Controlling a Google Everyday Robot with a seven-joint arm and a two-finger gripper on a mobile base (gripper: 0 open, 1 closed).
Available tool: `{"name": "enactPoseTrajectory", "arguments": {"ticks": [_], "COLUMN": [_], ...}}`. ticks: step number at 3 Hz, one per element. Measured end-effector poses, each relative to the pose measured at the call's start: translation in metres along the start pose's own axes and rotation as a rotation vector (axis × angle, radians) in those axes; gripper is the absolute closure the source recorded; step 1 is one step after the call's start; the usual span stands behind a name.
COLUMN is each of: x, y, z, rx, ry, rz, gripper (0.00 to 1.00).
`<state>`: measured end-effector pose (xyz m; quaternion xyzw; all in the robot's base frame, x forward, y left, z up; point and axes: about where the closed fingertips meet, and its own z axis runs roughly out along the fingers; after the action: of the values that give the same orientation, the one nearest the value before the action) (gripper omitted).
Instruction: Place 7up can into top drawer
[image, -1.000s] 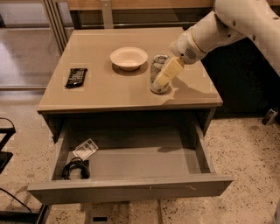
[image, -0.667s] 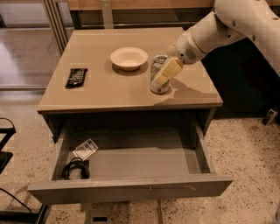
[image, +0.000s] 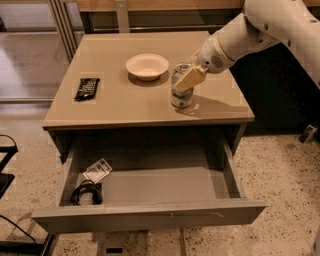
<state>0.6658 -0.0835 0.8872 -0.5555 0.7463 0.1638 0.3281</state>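
The arm (image: 240, 37) reaches down from the upper right, its gripper (image: 183, 83) closing around the soda can (image: 180, 99), which stands upright near the table's (image: 125, 102) front edge, beside the bowl (image: 147, 66). Below, the top drawer (image: 150, 216) is pulled out, with a cable (image: 86, 194) and a packet (image: 97, 170) at its left end.

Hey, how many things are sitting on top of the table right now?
3: a black flat object near the left edge, the white bowl at the back middle, and the 7up can right of it, with the gripper at the can. The arm may hide more.

Tan table (image: 125, 102), bowl (image: 147, 66), remote (image: 86, 88), claw (image: 182, 83) closing around 7up can (image: 181, 99)
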Motion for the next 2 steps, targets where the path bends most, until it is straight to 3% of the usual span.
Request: {"name": "enactPoseTrajectory", "arguments": {"ticks": [1, 2], "x": [0.0, 0.0], "y": [0.0, 0.0], "z": [0.0001, 0.0001], "rx": [0.0, 0.0], "ry": [0.0, 0.0], "rz": [0.0, 0.0], "gripper": [0.99, 1.0]}}
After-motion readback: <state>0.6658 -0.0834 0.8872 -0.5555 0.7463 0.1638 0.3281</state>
